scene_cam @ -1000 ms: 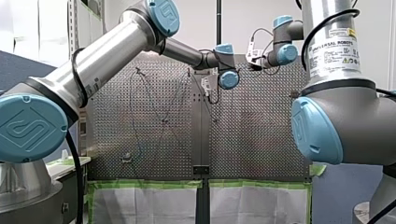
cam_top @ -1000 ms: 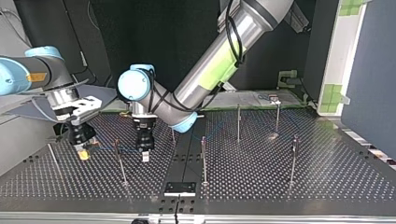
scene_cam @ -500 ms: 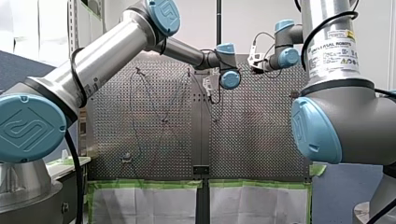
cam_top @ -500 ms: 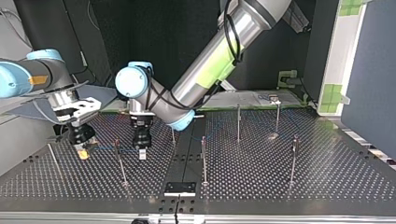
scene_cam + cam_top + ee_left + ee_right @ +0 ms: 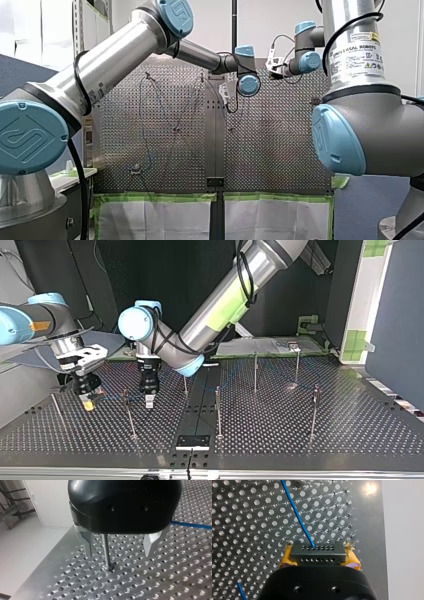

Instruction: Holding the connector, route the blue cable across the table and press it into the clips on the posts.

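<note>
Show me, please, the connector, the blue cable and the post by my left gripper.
connector [image 5: 317, 554]: right wrist view, its holed face.
blue cable [image 5: 297, 515]: right wrist view, stretch ahead of connector.
post [image 5: 106, 551]: left wrist view, its shaft.

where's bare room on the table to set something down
Top view's right: bare table between the middle post and the right-hand post, and past that post to the edge. Crowded at its left: my right gripper, my left gripper, the left-hand post and the blue cable close together.
</note>
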